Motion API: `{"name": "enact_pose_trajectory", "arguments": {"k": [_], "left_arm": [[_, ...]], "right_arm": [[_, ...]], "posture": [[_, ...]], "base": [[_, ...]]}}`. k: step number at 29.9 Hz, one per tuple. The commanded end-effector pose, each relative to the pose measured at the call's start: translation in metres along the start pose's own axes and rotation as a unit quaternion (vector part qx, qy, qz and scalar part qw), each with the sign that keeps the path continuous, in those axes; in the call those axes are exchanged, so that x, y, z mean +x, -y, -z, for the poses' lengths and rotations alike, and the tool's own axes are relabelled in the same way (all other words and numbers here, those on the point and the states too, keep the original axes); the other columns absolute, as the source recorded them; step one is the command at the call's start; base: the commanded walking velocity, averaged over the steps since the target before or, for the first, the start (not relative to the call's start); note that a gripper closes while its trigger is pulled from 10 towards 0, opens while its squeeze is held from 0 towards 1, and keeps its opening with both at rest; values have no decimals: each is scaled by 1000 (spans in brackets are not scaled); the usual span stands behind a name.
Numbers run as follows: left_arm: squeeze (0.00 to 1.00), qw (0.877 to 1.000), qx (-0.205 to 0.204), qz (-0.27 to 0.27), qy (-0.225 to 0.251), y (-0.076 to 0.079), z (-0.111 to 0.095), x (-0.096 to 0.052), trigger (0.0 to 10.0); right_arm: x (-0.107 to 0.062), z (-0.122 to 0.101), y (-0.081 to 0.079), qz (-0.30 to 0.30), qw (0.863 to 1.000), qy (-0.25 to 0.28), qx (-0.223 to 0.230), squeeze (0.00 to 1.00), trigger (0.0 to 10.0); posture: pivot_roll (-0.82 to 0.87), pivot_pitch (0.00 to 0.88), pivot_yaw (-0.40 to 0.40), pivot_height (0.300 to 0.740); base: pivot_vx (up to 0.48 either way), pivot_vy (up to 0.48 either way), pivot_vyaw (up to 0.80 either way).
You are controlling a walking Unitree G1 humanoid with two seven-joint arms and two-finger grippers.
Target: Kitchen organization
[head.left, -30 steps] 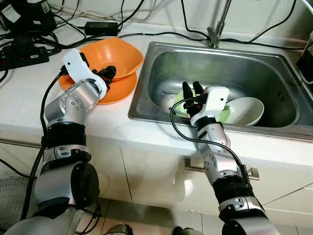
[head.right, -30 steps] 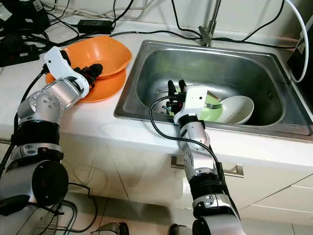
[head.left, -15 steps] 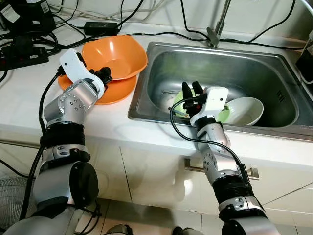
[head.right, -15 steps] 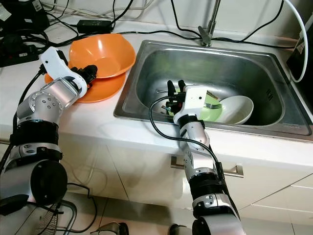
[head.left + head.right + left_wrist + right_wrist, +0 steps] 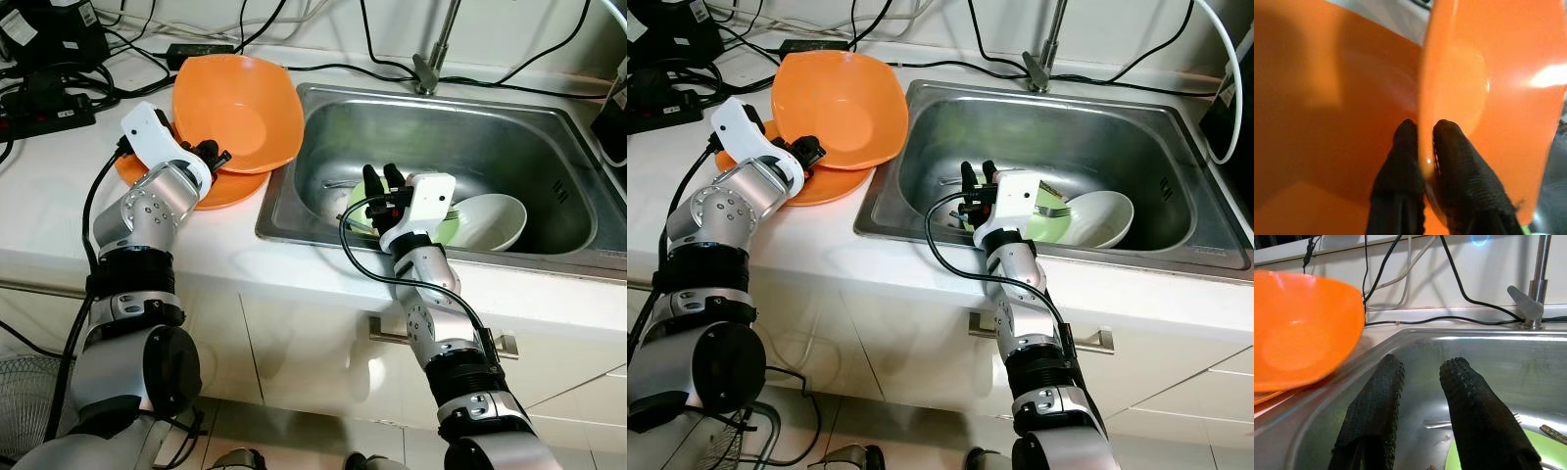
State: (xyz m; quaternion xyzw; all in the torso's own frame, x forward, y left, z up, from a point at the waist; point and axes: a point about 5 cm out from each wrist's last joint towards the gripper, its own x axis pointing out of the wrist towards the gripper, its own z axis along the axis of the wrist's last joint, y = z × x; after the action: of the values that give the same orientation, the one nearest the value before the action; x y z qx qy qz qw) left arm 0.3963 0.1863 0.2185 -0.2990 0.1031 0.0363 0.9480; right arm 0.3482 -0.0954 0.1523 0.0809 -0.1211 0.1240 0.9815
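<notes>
We hold the orange bowl (image 5: 237, 110) by its near rim, left gripper (image 5: 208, 157) pinched shut, tilted above the orange plate (image 5: 230, 186) | likely light, stiff, slick plastic; grip deep on rim | right gripper (image 5: 382, 186) parted, empty, over green plate (image 5: 449, 230) and white bowl (image 5: 490, 220) in sink (image 5: 549, 127); cables (image 5: 59, 83) far left.

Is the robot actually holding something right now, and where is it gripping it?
Yes. Its left hand pinches the rim of the orange bowl, tilting it up. The right hand hangs open in the sink, holding nothing.
</notes>
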Motion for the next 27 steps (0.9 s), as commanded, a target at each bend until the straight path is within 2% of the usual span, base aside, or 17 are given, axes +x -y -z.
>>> {"name": "enact_pose_trajectory", "arguments": {"k": [1,10,12,15,19,26,27], "left_arm": [[0,1000,7,-7,-1,0,4,-1,0],[0,1000,9,-6,24,2,-4,-3,0],[0,997,20,8,70,5,-13,-6,0],[0,993,24,32,111,11,-21,-11,0],[0,979,33,88,181,27,-35,-24,0],[0,972,40,110,202,30,-33,-31,0],[0,969,41,127,209,31,-28,-35,4510]], "right_arm": [[-8,20,3,7,999,-47,9,0,10000],[-8,20,2,3,999,-49,9,0,10000],[-8,20,1,3,999,-48,10,0,10000],[-8,20,2,4,999,-48,10,0,10000],[-7,19,2,7,999,-47,7,0,10000],[-5,16,5,9,999,-43,1,0,10000],[-5,13,8,11,999,-39,-3,0,10000]], "posture": [[25,79,-1,740],[27,79,-4,740],[25,78,-3,740],[26,77,-5,740],[25,78,-6,740],[19,78,-4,740],[17,80,-5,740]], "base": [[0,0,0],[0,0,0],[0,0,0],[0,0,0],[0,0,0],[0,0,0],[0,0,0]]}}
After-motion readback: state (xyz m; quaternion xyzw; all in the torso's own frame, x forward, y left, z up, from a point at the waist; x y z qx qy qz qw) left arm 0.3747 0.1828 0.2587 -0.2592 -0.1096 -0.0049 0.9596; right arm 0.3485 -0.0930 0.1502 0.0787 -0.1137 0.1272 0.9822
